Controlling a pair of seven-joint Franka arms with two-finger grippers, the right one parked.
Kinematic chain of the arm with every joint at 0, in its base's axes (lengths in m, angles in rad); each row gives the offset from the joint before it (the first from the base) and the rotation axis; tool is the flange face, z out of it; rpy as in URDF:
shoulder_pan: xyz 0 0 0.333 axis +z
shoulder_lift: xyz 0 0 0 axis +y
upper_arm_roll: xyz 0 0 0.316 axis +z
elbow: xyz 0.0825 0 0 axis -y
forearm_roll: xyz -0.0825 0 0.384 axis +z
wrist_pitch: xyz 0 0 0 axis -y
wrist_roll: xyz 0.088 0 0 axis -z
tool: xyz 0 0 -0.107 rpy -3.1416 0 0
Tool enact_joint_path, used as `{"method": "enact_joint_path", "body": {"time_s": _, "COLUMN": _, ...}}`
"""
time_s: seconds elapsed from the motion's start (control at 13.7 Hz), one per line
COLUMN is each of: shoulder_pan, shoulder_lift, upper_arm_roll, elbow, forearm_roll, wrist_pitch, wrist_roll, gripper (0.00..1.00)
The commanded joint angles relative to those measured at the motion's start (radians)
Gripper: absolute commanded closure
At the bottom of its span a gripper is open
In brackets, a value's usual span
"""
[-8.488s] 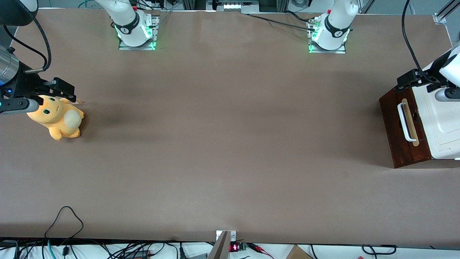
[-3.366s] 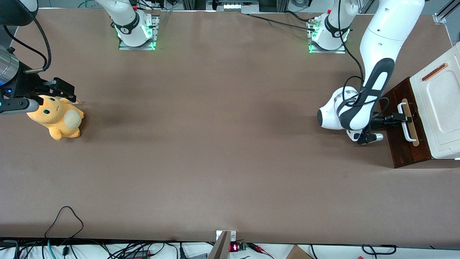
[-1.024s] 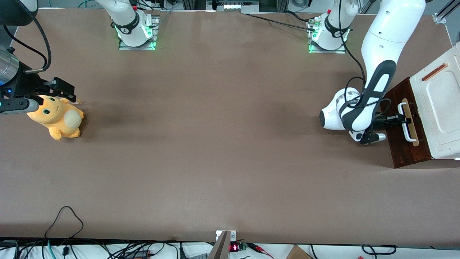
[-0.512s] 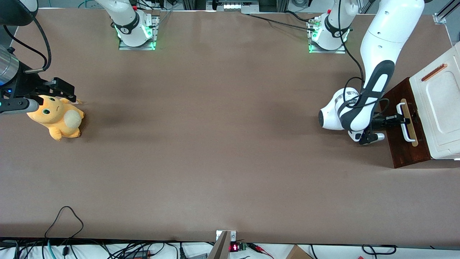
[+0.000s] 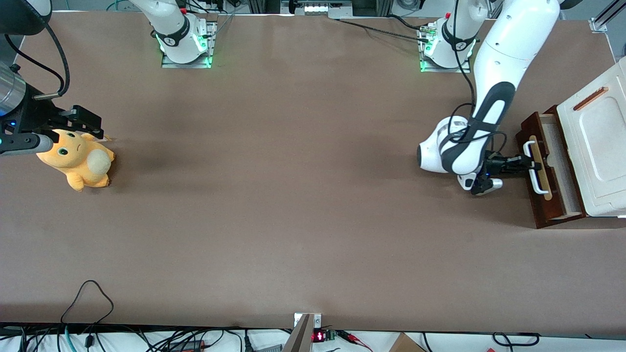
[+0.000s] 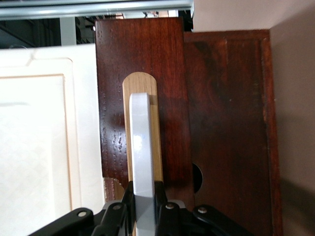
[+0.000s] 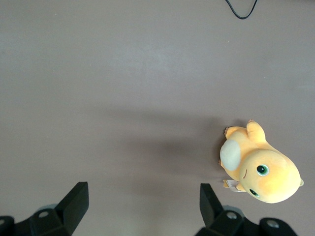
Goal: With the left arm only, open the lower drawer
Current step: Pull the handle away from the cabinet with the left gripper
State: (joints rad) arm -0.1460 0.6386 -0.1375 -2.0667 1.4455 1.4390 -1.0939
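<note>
Claw (image 5: pixel 524 163) clenched on white handle (image 5: pixel 534 166) of lower drawer (image 5: pixel 551 168), partly out, visible pale interior bare.

Light: I see even, bright overhead light on the worktop (image 5: pixel 293 195).
Shadows: soft, under the left arm (image 5: pixel 489 98).
Glare: sheen on the white handle (image 6: pixel 141 147).
Focus: claw (image 6: pixel 142 216) reasonably sharp.

Robotics lab; bolted arm bases (image 5: pixel 446 51), cables (image 5: pixel 88 313)

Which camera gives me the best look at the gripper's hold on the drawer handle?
The left wrist view: the gripper is shut on the white loop handle up close. The front view shows the lower drawer partly out, the grip small. The right wrist view shows neither.
</note>
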Motion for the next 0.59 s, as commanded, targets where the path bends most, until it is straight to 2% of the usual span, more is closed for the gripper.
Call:
{"method": "enact_joint_path", "body": {"time_s": 0.0, "shoulder_pan": -0.032, "shoulder_lift": 0.013, "upper_arm_roll": -0.034, "elbow": 0.025, "forearm_roll": -0.019, "wrist_pitch": -0.034, "wrist_roll": 0.0, "gripper": 0.9}}
{"method": "enact_joint_path", "body": {"time_s": 0.37, "shoulder_pan": -0.037, "shoulder_lift": 0.013, "upper_arm_roll": -0.065, "elbow": 0.042, "forearm_roll": -0.053, "wrist_pitch": -0.061, "wrist_roll": -0.004, "gripper": 0.9}}
{"method": "enact_joint_path", "body": {"time_s": 0.44, "shoulder_pan": -0.037, "shoulder_lift": 0.013, "upper_arm_roll": -0.07, "elbow": 0.042, "forearm_roll": -0.053, "wrist_pitch": -0.061, "wrist_roll": -0.006, "gripper": 0.88}}
{"method": "enact_joint_path", "body": {"time_s": 0.51, "shoulder_pan": -0.037, "shoulder_lift": 0.015, "upper_arm_roll": -0.07, "elbow": 0.042, "forearm_roll": -0.053, "wrist_pitch": -0.061, "wrist_roll": -0.004, "gripper": 0.82}}
